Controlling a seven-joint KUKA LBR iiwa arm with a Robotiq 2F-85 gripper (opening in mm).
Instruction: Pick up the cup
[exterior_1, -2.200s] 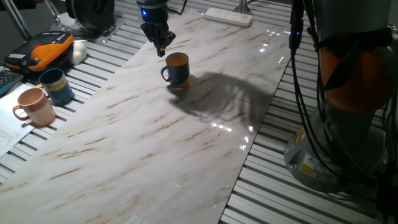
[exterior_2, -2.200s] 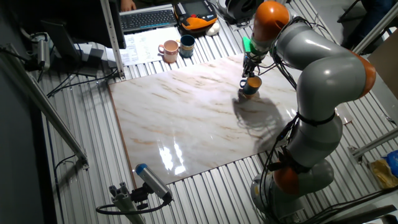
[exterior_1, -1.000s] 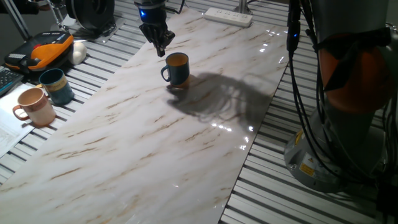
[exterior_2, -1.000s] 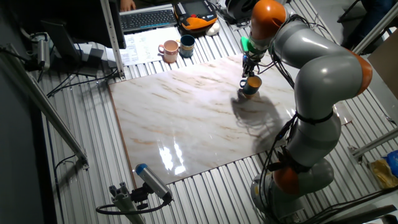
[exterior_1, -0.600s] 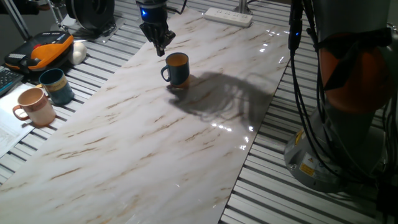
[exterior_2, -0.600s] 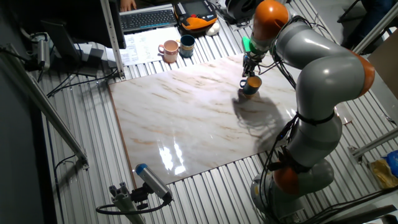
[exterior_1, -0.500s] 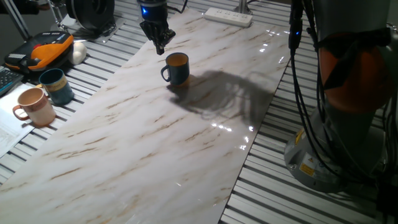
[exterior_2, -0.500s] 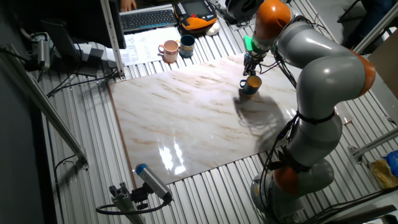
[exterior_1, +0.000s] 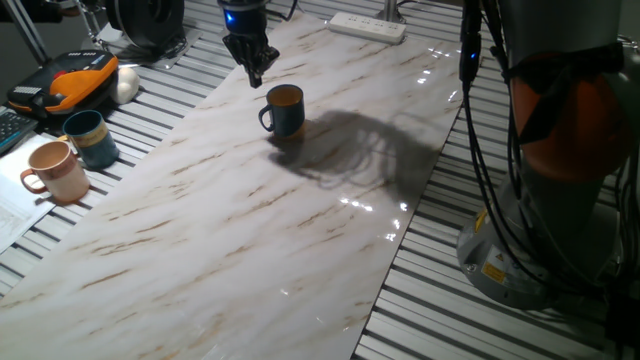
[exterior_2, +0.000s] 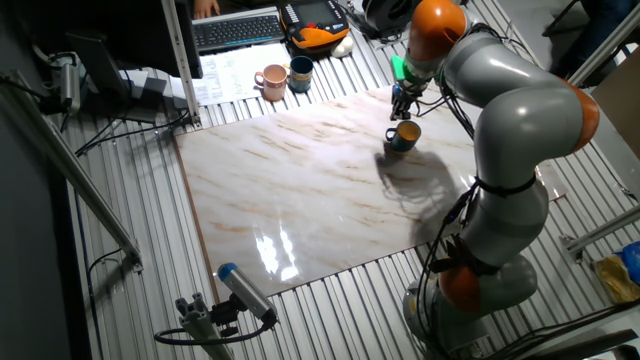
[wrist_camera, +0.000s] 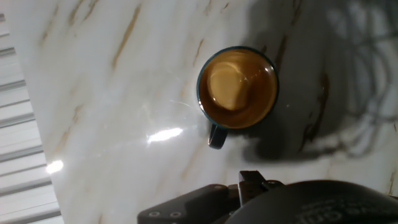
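In one fixed view the pincer (exterior_1: 254, 72) is hanging at the upper middle of the frame, fingers looking pinched narrow with nothing in them, just up-left of the cup (exterior_1: 283, 110), which is standing upright on the marble bench (exterior_1: 300, 220). Loads of bare slab is lying toward the bottom of the frame; the teal mug (exterior_1: 90, 138) and pinkish mug (exterior_1: 57, 171) are sitting close together at the left edge. The other fixed view is showing the cup (exterior_2: 402, 137) near the bench's upper right edge, so I'd avoid shoving it that way. The hand view is looking straight down on the cup (wrist_camera: 237, 88), handle pointing toward the bottom of the frame; I'd spread the fingers, centre them over the rim, then drop.
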